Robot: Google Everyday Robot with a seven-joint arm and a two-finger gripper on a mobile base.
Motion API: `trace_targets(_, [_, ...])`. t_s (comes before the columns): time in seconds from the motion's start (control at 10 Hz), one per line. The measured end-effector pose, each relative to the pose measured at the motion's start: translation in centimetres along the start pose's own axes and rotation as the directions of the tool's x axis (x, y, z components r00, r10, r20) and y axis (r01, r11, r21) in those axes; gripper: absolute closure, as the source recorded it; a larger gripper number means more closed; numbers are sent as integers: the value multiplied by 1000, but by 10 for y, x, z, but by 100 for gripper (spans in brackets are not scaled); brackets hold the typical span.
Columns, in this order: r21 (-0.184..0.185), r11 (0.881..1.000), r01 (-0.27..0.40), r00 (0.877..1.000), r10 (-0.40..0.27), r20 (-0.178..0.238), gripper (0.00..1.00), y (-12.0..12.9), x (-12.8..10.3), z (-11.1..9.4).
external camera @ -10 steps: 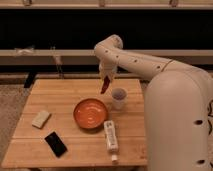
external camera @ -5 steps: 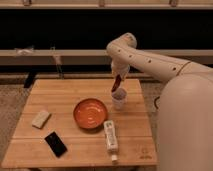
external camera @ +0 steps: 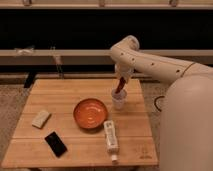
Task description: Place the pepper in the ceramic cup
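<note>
One gripper [external camera: 121, 81], pepper [external camera: 119, 88], ceramic cup [external camera: 119, 99], bowl [external camera: 90, 113], bottle [external camera: 111, 136], phone [external camera: 55, 144].

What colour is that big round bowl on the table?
Orange, seen in the camera view: the bowl, left of the gripper above the ceramic cup.

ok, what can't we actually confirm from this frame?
All in the camera view:
- Gripper: right above the ceramic cup; finger state too small to read.
- Pepper: lower end hidden by the cup rim, so release unconfirmed.
- Cup interior: hidden by the pepper and the viewing angle.
- Robot body: cut off by the right edge.
</note>
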Motion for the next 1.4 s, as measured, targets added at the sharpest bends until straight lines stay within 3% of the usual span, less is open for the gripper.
trace_targets(0.5, [-6, 1000, -19, 1000, 19, -11, 40, 8, -21, 13])
trace_targets(0.7, [-3, 1000, -21, 1000, 21, -17, 24, 10, -23, 13])
trace_targets(0.8, [0, 1000, -19, 1000, 19, -23, 20, 8, -25, 12])
trace_targets(1.4, [3, 1000, 8, 999, -8, -39, 20, 0, -23, 3])
